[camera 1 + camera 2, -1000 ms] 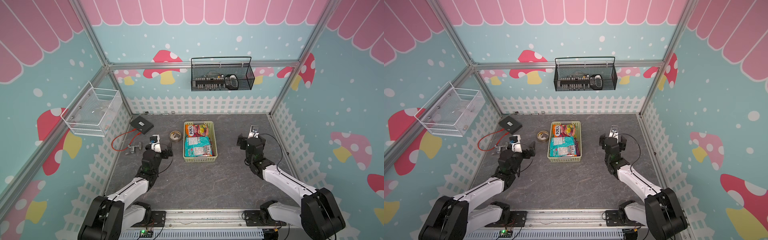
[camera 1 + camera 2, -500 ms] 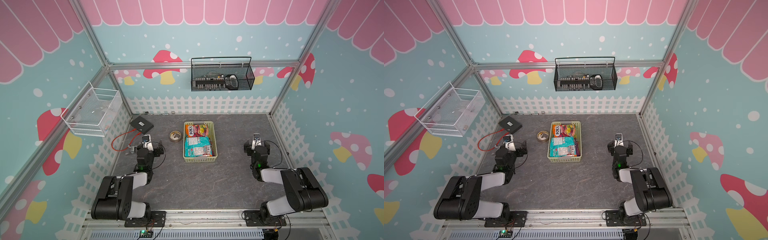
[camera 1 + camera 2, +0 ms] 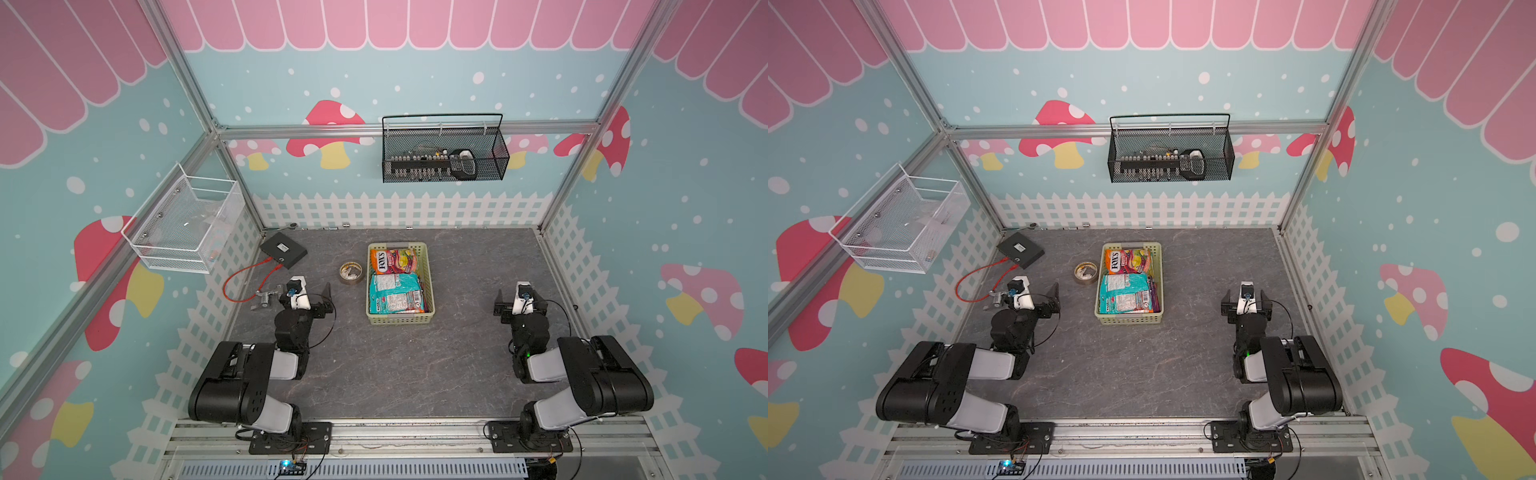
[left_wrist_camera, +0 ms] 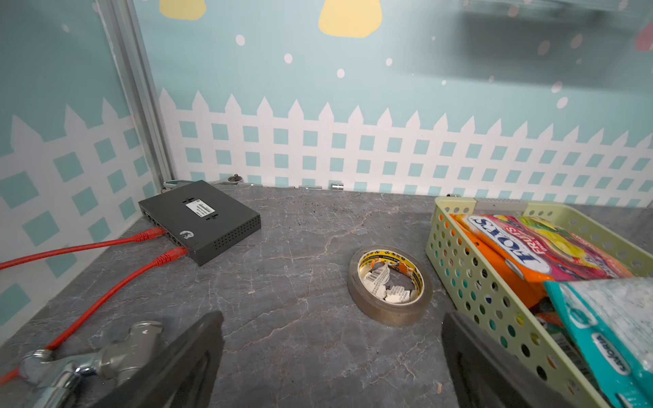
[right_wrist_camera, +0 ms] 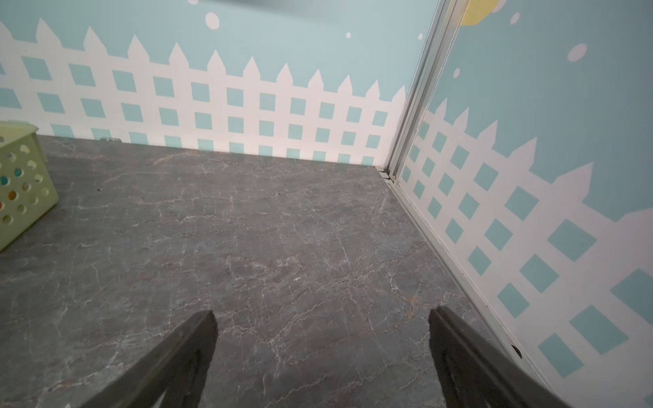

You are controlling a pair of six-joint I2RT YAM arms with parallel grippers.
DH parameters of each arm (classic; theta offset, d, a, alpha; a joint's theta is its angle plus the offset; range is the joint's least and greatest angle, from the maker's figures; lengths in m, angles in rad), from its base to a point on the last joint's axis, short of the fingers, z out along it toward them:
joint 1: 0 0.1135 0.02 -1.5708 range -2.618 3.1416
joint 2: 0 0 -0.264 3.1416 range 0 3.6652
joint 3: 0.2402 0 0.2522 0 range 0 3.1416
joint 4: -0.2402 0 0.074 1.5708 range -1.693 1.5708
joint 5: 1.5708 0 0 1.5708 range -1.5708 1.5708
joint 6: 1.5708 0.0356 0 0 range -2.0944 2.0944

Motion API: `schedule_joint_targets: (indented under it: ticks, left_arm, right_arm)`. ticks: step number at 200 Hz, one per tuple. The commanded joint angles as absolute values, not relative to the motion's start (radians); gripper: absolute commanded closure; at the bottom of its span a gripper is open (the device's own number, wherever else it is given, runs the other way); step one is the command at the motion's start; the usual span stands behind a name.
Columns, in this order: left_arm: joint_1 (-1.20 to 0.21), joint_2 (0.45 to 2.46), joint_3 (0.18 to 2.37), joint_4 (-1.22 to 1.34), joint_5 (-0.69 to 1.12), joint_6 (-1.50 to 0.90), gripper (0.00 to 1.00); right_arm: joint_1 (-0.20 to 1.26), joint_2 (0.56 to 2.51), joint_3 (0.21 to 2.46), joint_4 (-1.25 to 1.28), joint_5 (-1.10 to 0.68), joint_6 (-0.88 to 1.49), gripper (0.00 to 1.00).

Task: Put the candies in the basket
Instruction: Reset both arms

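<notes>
The pale yellow-green basket [image 3: 401, 320] [image 3: 1128, 318] stands at mid-table. Inside it lie the candies: an orange FOX'S bag [image 3: 392, 260] [image 3: 1127, 260] at the far end and a teal bag [image 3: 397, 293] [image 3: 1127, 293] nearer, partly covering other bags. My left gripper [image 3: 307, 291] [image 3: 1030, 293] sits low to the basket's left, open and empty. In the left wrist view its jaws [image 4: 332, 319] frame the tape roll on the table, with the basket wall [image 4: 470, 279], orange bag [image 4: 530, 247] and teal bag [image 4: 607, 318] alongside. My right gripper [image 3: 520, 297] [image 3: 1246, 298] [image 5: 322, 314] is open and empty, right of the basket [image 5: 21, 183].
A tape roll [image 3: 351, 272] [image 4: 390, 286] lies just left of the basket. A black box [image 3: 283, 249] with red cables and a metal fitting [image 3: 262, 299] sit at the back left. A black wire basket [image 3: 444, 162] and a white mesh basket [image 3: 183, 224] hang on the walls.
Both arms have folded down a little, with the grippers still beside the basket. Both grippers stayed open and empty. The bags in the basket have not moved.
</notes>
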State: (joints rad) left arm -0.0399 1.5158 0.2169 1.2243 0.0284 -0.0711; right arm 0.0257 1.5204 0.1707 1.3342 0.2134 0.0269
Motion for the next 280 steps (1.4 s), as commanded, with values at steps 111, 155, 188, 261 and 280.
schedule_joint_targets:
  ticks: [111, 155, 188, 261, 280]
  left_arm:
    - [-0.051, 1.528, 0.23, 1.274, -0.007, -0.064, 0.01]
    - [-0.05, 1.528, 0.229, 1.275, -0.003, -0.064, 0.01]
    - [-0.049, 1.532, 0.234, 1.269, -0.003, -0.064, 0.01]
    - [-0.046, 1.526, 0.23, 1.273, 0.002, -0.066, 0.01]
    - [-0.046, 1.526, 0.23, 1.272, 0.0, -0.064, 0.01]
  right_arm:
    - [0.02, 1.526, 0.184, 1.368, 0.216, 0.043, 0.01]
    - [0.02, 1.526, 0.184, 1.368, 0.216, 0.043, 0.01]
    - [0.02, 1.525, 0.184, 1.368, 0.216, 0.043, 0.01]
    - [0.02, 1.526, 0.184, 1.369, 0.216, 0.042, 0.01]
    - [0.02, 1.525, 0.184, 1.368, 0.216, 0.042, 0.01]
